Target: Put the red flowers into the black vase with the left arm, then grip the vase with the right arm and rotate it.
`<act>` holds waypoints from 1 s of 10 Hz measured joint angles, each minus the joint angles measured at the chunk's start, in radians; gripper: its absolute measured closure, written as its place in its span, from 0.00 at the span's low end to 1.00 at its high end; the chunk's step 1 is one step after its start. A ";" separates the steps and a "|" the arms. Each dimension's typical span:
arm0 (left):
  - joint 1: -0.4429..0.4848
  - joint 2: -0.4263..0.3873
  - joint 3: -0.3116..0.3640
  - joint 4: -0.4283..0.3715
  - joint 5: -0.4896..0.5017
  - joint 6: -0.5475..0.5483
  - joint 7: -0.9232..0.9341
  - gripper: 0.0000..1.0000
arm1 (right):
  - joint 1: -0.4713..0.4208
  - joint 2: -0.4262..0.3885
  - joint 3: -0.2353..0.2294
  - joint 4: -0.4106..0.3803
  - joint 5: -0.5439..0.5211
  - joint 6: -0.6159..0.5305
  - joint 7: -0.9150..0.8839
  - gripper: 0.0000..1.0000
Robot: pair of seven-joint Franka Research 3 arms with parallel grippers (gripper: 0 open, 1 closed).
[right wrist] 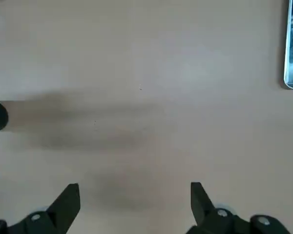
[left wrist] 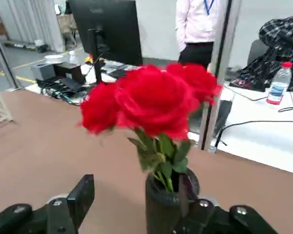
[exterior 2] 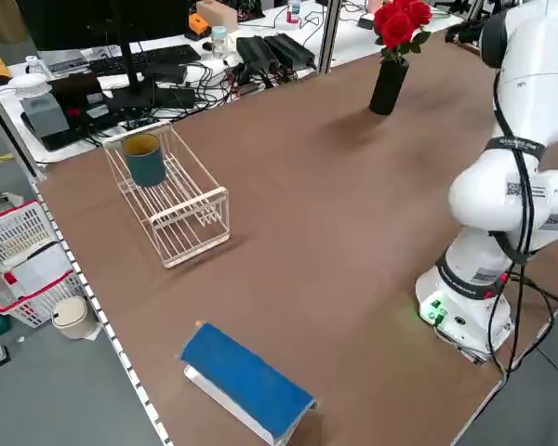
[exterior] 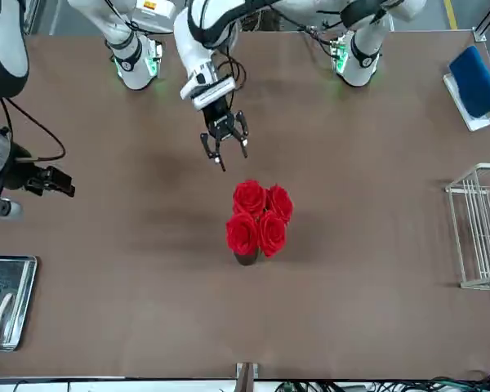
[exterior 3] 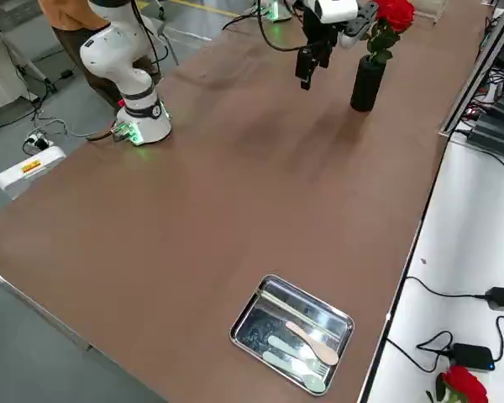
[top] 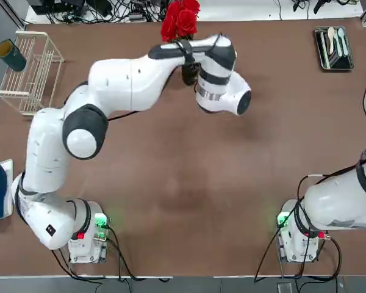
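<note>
- The black vase (exterior 2: 388, 85) stands upright near the far edge of the brown counter (top: 189, 183), about midway along it, and the red flowers (exterior: 259, 216) are in it: stems down inside the round mouth, four rose heads and green leaves bunched above the rim.
- The left claw (exterior: 223, 140) hangs just on the robot's side of the vase, apart from it, fingers spread with nothing between them; in the left wrist view the vase and roses sit between the two finger tips (left wrist: 83, 195), untouched.
- The right claw (right wrist: 134, 197) is out at the robot's right edge of the counter, well apart from the vase, fingers spread over bare counter and holding nothing.
- A metal tray (exterior 3: 292, 332) lies at the far right corner of the counter, holding a few pale spoons and a fork.
- A white wire rack (exterior 2: 172, 200) sits at the far left side, with a dark teal cup (exterior 2: 145, 158) resting at its outer end.
- A blue-covered book (exterior 2: 245, 382) lies at the left edge, nearer the robot.
</note>
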 joint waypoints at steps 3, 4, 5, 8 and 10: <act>0.141 -0.170 -0.025 0.003 -0.194 0.008 0.205 0.21 | 0.038 0.007 0.001 -0.002 0.014 0.034 0.029 0.00; 0.236 -0.206 -0.076 0.002 -0.229 0.038 0.263 0.20 | 0.063 0.020 0.002 -0.005 0.018 0.059 0.067 0.00; 0.361 -0.226 -0.159 0.001 -0.244 0.074 0.315 0.20 | 0.099 0.040 0.002 -0.008 0.019 0.093 0.124 0.00; 0.755 -0.231 -0.408 -0.005 -0.310 0.163 0.520 0.20 | 0.227 0.124 0.005 -0.014 0.029 0.244 0.311 0.00; 0.983 -0.230 -0.514 -0.005 -0.406 0.201 0.660 0.19 | 0.309 0.199 0.007 -0.017 0.062 0.366 0.389 0.00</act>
